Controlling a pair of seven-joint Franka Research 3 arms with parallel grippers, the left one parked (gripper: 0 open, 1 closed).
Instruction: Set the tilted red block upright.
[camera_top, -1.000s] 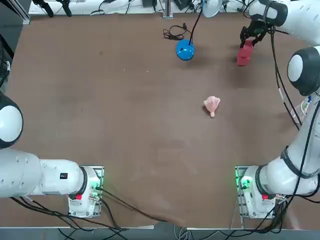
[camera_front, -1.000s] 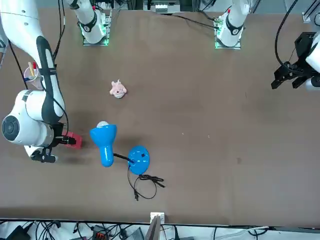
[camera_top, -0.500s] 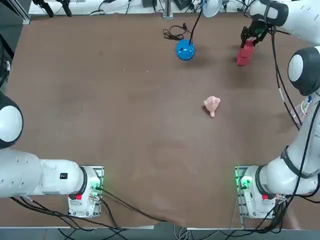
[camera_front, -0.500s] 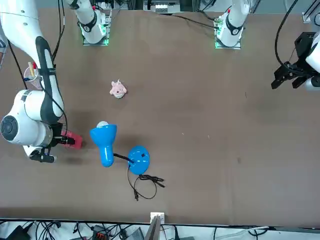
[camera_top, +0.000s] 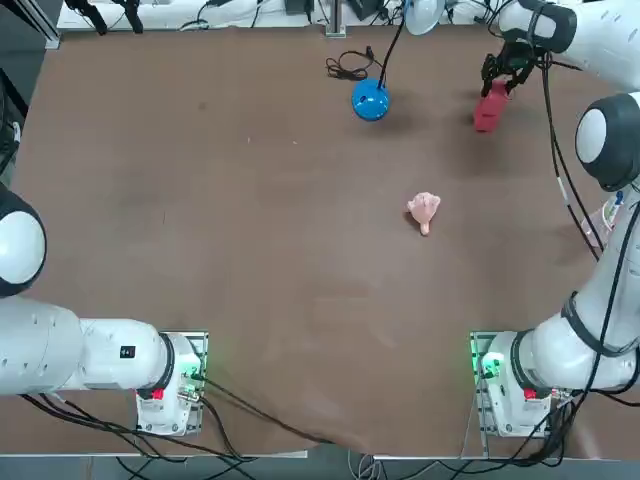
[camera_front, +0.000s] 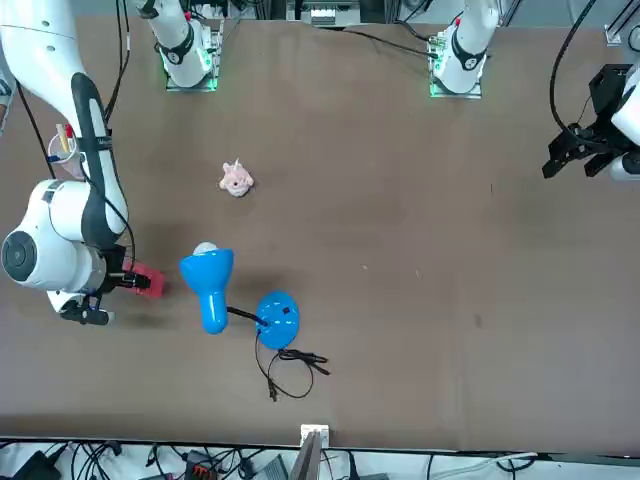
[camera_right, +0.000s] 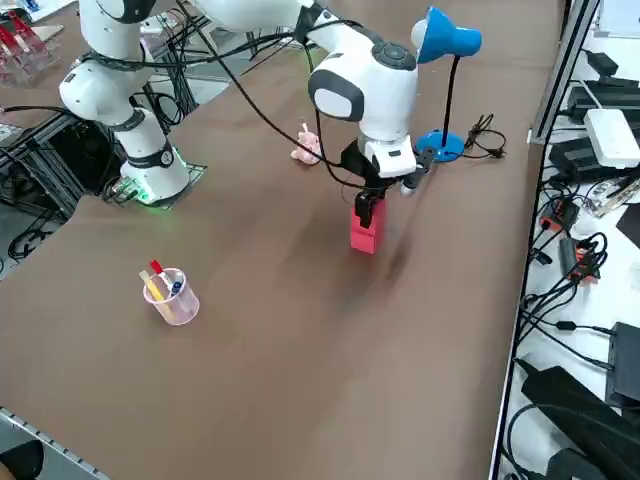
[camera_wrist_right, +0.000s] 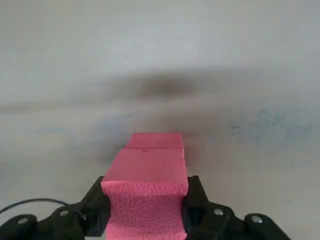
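Brown table (camera_top: 250, 200), surface matte. On it: red block (camera_right: 365, 229) standing near the far right edge, gripped at its top by the right hand (camera_right: 368, 205); blue desk lamp (camera_right: 447, 60) with round base and loose cord; pale pink lumpy object (camera_top: 424, 211) mid-table; clear cup (camera_right: 170, 293) holding pens at the right edge.

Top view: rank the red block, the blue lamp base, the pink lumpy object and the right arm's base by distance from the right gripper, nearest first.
1. red block: in the right gripper, at the far right of the table.
2. blue lamp base: to the left, along the far edge.
3. pink lumpy object: mid-table.
4. right arm's base: near edge.
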